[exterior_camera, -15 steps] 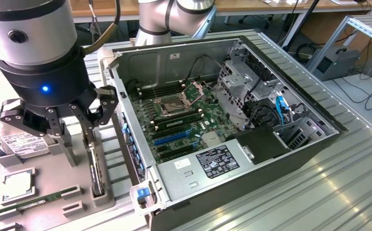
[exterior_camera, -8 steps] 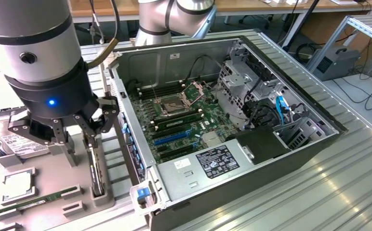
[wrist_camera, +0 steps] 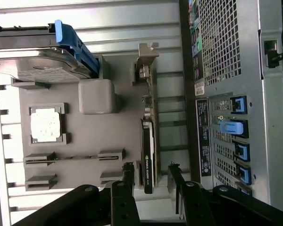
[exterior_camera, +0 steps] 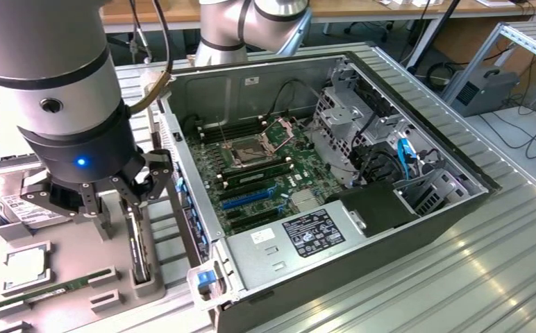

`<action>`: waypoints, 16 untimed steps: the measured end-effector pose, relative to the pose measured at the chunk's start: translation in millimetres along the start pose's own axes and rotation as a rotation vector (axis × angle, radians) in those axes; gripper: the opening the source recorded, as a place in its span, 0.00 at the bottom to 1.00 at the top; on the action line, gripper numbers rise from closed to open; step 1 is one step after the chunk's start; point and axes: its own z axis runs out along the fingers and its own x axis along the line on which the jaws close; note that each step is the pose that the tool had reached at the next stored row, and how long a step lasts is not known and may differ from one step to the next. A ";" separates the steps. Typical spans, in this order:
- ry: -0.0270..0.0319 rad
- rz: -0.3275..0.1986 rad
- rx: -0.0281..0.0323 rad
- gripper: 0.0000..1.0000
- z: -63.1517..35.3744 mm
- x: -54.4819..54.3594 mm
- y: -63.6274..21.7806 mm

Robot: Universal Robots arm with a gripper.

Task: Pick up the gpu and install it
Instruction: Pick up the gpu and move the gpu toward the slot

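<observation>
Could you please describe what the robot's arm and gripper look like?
The arm is a thick silver-grey cylinder with a black band, ending in a black wrist section that carries a small blue light. The gripper is built from black linkage bars.

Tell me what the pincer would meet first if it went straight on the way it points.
Probably the gpu, standing on edge in the tray, directly under the open pincer; depth is unclear.
</observation>
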 end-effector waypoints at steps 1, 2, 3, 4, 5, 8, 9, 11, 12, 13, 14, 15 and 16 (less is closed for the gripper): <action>-0.0001 0.000 -0.0001 0.42 1.8 0.0 -0.1; 0.0000 0.000 -0.0001 0.42 4.3 0.1 -0.2; 0.0000 0.000 0.0000 0.42 6.4 0.2 -0.2; 0.0000 0.000 0.0000 0.42 8.5 0.2 -0.3; -0.0001 0.000 -0.0001 0.42 10.6 0.3 -0.4; 0.0000 0.000 -0.0001 0.42 17.4 0.5 -0.6; 0.0000 0.000 0.0000 0.42 19.2 0.5 -0.7; 0.0000 0.000 0.0000 0.42 22.7 0.6 -0.8; 0.0000 0.000 -0.0001 0.42 24.5 0.6 -0.9; 0.0000 0.000 -0.0001 0.42 25.8 0.7 -0.9; -0.0001 0.000 -0.0001 0.42 27.6 0.7 -1.0; 0.0000 0.000 -0.0001 0.42 28.5 0.7 -1.0; 0.0000 0.000 0.0000 0.42 30.6 0.8 -1.1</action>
